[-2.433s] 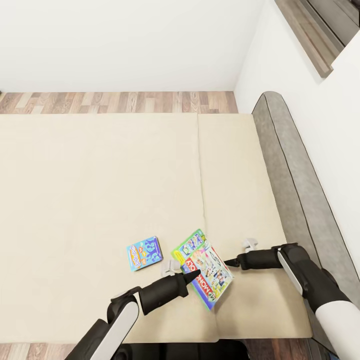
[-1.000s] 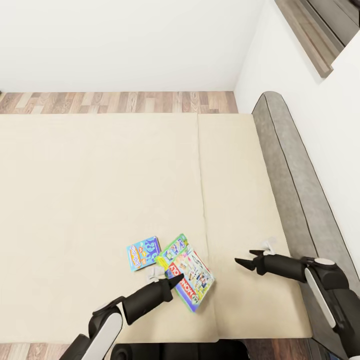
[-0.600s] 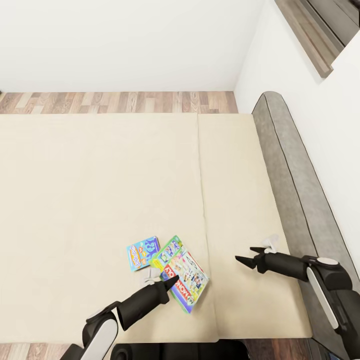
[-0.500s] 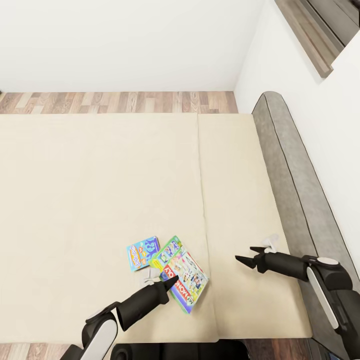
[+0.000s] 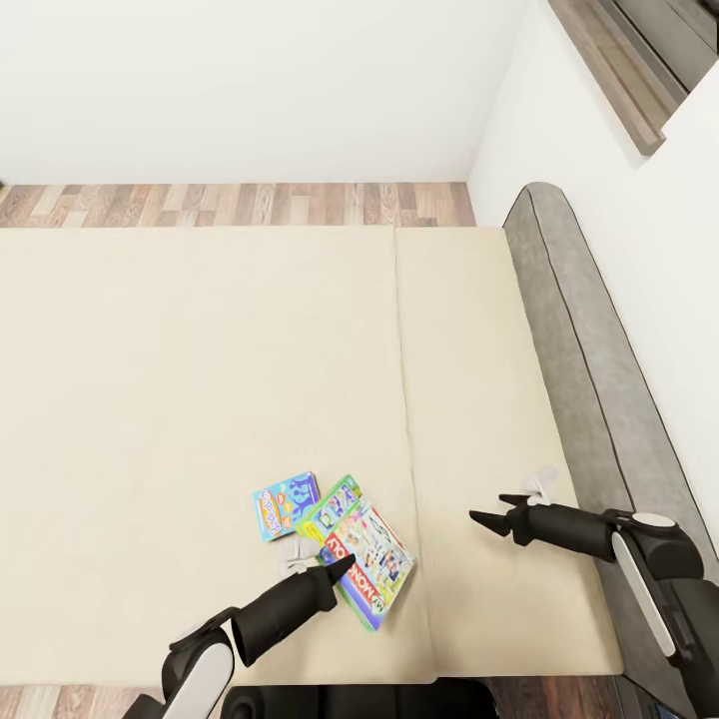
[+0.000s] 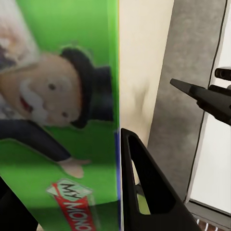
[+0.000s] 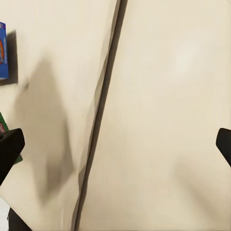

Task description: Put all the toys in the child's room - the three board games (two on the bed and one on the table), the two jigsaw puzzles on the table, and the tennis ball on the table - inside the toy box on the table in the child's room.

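Head view: left gripper (image 5: 335,569) closed on the green-bordered Monopoly board game (image 5: 361,551), tilted above the bed (image 5: 200,379) beside a small blue board game (image 5: 288,505); right gripper (image 5: 496,512) spread, empty.

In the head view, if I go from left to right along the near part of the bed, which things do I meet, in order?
Small blue board game → Monopoly board game, with the left end effector at its near edge → right end effector, open above the bed → grey headboard.
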Available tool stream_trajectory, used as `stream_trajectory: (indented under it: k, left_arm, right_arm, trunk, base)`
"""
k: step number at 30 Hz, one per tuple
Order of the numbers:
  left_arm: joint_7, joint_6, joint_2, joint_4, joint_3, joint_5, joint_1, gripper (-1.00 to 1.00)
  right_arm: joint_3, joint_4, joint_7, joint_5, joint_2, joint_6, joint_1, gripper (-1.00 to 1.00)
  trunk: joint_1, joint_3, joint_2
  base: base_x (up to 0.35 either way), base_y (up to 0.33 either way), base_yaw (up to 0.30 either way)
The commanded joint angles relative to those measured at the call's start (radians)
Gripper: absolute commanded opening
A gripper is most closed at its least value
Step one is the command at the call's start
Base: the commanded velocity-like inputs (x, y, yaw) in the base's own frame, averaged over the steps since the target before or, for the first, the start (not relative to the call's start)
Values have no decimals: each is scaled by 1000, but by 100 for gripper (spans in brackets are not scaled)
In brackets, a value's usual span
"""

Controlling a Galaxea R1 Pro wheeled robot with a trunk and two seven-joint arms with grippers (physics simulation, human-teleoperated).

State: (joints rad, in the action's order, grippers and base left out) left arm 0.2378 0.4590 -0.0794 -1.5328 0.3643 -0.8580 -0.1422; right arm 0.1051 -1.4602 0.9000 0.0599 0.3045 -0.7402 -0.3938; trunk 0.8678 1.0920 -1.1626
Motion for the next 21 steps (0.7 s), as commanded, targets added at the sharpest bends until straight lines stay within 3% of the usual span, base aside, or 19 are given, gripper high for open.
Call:
stream_trajectory:
  k: [1,21]
  left_arm:
    - [-3,5,0,-1,0,-9,1,-100]
    - [-7,-6,-2,-4,-5,-6,26,-100]
  right_arm:
    - [1,0,0,6,0,-11,0,100]
    - [-1,-1,1,9,-19,-11,0,100]
  trunk:
    - [0,0,0]
    - [-77,-62,140]
  base:
    - [0,0,0]
    - [0,0,0]
